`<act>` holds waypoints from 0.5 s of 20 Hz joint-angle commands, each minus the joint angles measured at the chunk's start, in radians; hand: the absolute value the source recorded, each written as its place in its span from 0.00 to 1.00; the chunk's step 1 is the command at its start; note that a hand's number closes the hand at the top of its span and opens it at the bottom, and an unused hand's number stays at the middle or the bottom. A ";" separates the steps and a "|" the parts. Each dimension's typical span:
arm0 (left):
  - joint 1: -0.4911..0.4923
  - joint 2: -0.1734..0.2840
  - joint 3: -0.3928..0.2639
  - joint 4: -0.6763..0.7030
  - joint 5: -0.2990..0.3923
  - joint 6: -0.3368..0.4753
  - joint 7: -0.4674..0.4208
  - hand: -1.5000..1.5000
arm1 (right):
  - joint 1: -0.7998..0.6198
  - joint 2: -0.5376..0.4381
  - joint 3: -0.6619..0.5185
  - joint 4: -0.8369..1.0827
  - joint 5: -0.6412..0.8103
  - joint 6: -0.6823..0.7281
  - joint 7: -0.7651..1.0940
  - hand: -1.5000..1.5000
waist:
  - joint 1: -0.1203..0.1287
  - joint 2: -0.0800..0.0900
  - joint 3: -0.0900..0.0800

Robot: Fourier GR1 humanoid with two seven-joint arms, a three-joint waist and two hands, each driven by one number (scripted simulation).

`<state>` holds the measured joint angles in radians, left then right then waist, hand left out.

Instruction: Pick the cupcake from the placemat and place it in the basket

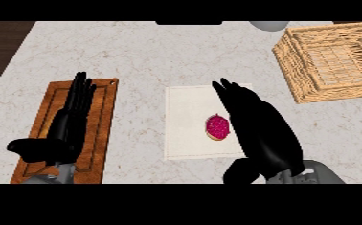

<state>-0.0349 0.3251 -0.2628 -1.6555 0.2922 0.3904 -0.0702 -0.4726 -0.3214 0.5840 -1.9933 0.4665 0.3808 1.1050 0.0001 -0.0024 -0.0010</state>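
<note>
- Two black hands come up from the lower edge over a pale speckled counter (141,51), one at each side.
- At the far left a strip of dark floor (13,39) shows beyond the counter's edge.
- Next lies a brown wooden cutting board (105,123), long and narrow, running away from the robot, with a raised rim around it.
- Left hand (67,123) shows over that board, fingers straight and close together, pointing away, thumb stuck out to the left; it has hold of nothing.
- To the right of the board, with bare counter between them, lies a white cloth placemat (187,114), roughly square.
- Cupcake (218,127) sits on the placemat's right half, seen from above as a pink-red top with a tan rim; it is upright and untouched on its left side.
- Right hand (258,128) is over the placemat's right edge, just beside the cupcake and covering part of that edge; its fingers are stretched out and pointing away, thumb low near the bottom, and nothing is gripped. Whether it touches the cupcake I cannot tell.
- At the top, a grey rounded object (268,25) is cut off by the view.
- At the far right stands a woven wicker basket (300,71), well apart from the cupcake, partly out of view.
</note>
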 commanded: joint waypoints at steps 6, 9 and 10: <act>0.005 -0.035 0.013 -0.013 -0.040 -0.028 0.017 0.50 | 0.067 0.117 0.034 0.118 0.164 -0.021 -0.014 0.00 | 0.005 0.002 0.001; 0.031 -0.053 0.016 -0.010 -0.057 -0.036 0.007 0.50 | 0.182 0.081 0.051 0.012 0.223 -0.010 -0.028 0.00 | -0.001 0.001 0.001; 0.018 -0.077 0.003 0.023 -0.078 -0.029 -0.013 0.50 | 0.164 0.129 0.083 0.057 0.262 -0.022 -0.022 0.00 | 0.000 0.001 0.001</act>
<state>-0.0266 0.2887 -0.2388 -1.6471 0.2539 0.3501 -0.0687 -0.3495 -0.2406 0.6154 -1.9456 0.6430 0.3681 1.0106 0.0006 -0.0012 -0.0002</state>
